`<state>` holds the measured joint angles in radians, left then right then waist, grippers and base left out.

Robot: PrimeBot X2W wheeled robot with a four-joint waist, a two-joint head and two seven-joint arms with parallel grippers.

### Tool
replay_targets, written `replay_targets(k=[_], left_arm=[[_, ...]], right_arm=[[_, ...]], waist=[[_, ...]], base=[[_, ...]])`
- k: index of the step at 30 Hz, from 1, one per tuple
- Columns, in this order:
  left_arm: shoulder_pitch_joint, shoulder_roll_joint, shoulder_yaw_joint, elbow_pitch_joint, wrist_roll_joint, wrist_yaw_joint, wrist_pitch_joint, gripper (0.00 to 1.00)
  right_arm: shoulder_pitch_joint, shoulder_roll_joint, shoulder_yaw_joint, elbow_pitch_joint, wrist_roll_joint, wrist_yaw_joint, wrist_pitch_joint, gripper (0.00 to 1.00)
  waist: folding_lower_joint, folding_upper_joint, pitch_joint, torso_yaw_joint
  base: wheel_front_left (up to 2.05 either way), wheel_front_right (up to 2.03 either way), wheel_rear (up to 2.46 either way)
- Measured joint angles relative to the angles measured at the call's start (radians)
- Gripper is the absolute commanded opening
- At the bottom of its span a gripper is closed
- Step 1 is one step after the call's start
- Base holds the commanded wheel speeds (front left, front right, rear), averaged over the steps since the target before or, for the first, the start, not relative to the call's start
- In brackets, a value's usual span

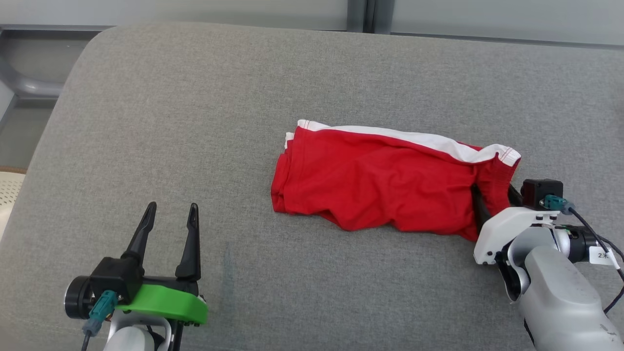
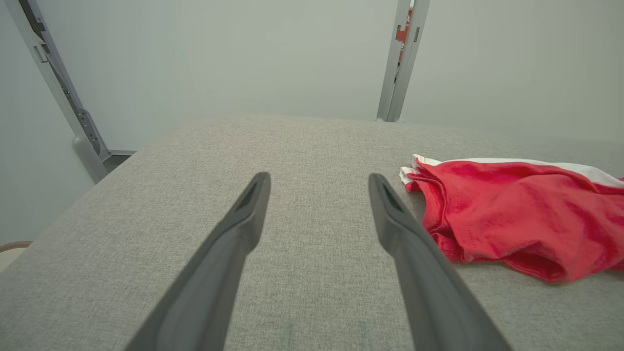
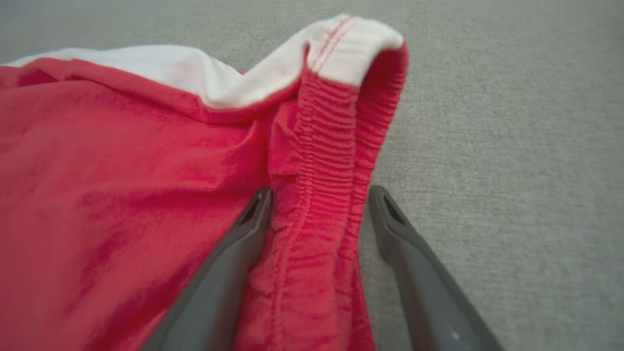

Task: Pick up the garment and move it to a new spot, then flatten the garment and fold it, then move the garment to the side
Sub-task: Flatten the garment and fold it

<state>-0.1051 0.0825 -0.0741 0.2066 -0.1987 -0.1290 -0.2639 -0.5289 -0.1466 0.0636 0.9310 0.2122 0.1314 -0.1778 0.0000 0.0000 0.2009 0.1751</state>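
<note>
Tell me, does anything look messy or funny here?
Yes, a bit. The red shorts lie crumpled on the grey cushion, not flat. Their stretchy waistband is bunched up in a ridge between the open fingers of the right gripper. Nothing looks torn or spilled.

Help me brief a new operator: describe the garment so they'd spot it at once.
Start at the wide grey cushion. Right of its middle lies the garment, crumpled red shorts, with the open right pincer straddling their elastic waistband. A white band along the far edge sets them apart.
</note>
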Motion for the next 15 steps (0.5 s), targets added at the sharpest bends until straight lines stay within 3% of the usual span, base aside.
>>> replay_targets(k=[1, 3, 4, 11, 15], left_arm=[[-0.002, 0.0, -0.002, 0.002, 0.0, 0.0, 0.0, 1.0], [-0.004, 0.0, -0.004, 0.006, -0.001, 0.0, 0.0, 1.0], [-0.005, -0.001, -0.003, 0.008, -0.002, 0.0, 0.0, 1.0], [-0.005, -0.001, 0.008, 0.012, -0.002, 0.0, 0.0, 1.0], [0.0, -0.002, 0.014, 0.011, -0.002, 0.0, 0.0, 1.0]], right_arm=[[-0.009, 0.001, 0.002, 0.016, 0.018, 0.0, 0.0, 0.79], [-0.022, 0.008, 0.007, 0.036, 0.064, 0.0, 0.005, 0.19], [-0.029, 0.011, 0.013, 0.042, 0.091, -0.001, 0.007, 0.0], [-0.048, -0.014, 0.091, 0.061, 0.187, 0.002, 0.027, 0.0], [-0.047, -0.076, 0.117, 0.067, 0.227, 0.001, 0.027, 0.0]], waist=[[0.0, 0.0, 0.003, 0.004], [0.0, 0.0, 0.006, 0.009], [0.0, 0.0, 0.006, 0.009], [0.0, 0.0, -0.008, -0.009], [0.0, 0.0, -0.025, -0.025]], base=[[0.0, 0.0, 0.0], [0.0, 0.0, 0.0], [0.0, 0.0, 0.0], [0.0, 0.0, 0.0], [0.0, 0.0, 0.0]])
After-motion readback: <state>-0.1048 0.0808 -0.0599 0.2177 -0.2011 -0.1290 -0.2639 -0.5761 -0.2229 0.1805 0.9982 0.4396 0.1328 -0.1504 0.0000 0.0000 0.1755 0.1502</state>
